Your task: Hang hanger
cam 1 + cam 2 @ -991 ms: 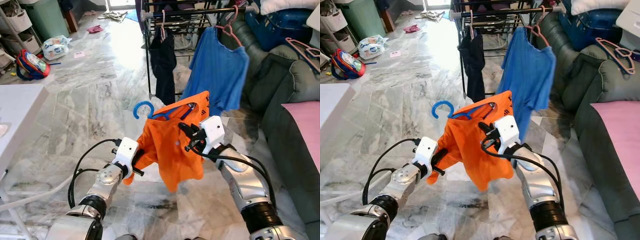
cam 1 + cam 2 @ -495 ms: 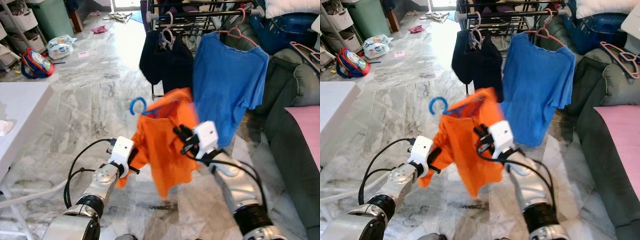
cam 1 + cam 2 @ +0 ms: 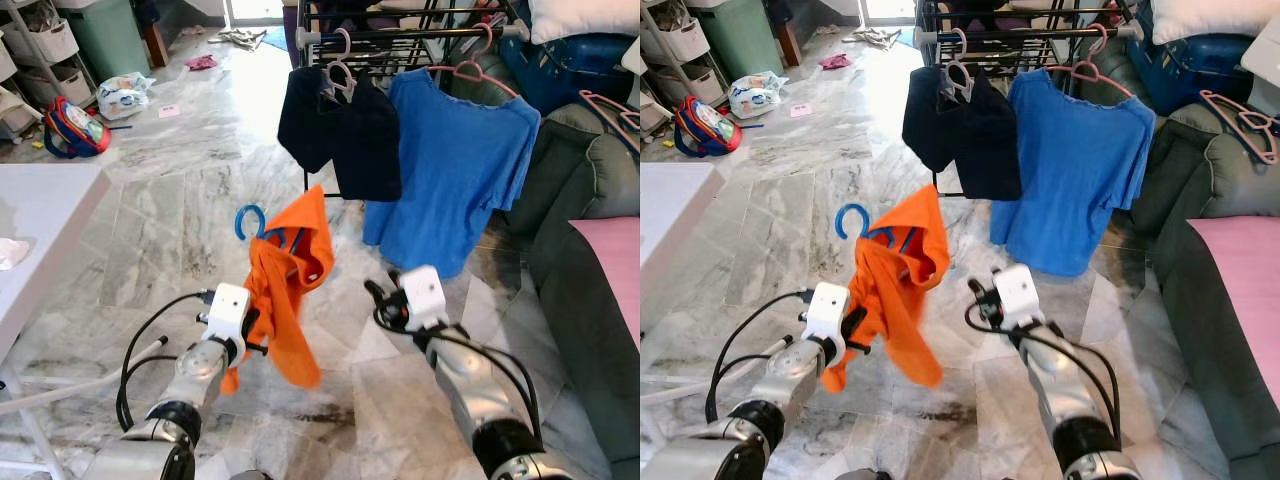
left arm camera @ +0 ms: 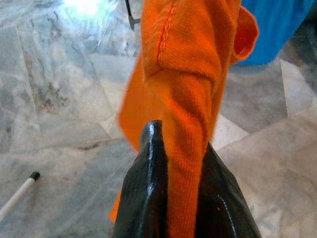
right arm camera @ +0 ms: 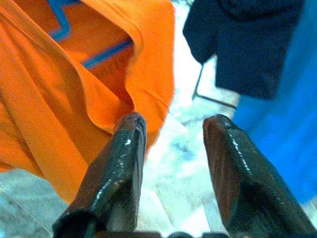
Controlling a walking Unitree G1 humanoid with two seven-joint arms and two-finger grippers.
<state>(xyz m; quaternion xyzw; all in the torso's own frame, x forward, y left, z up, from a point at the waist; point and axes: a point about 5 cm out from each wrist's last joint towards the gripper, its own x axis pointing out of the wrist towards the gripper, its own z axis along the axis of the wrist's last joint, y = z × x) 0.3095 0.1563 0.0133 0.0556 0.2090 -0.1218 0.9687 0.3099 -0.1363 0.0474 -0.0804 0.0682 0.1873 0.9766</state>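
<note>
Silver jointed arms, black collars near the elbows, looped black cables alongside. White boxy wrist blocks behind the left gripper point(image 3: 252, 322) and right gripper point(image 3: 377, 300). Glossy black fingers point(image 5: 121, 168), long and tapered.

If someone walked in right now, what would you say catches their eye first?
The orange shirt on a blue hanger, dangling mid-room from the left gripper, whose jaws pinch its cloth. Behind it, a blue shirt and a dark garment hang on the rack; the right gripper hovers open beside.

Home: sofa point(image 3: 590, 200), clothes rack point(image 3: 400, 35), marble floor point(image 3: 180, 200).
</note>
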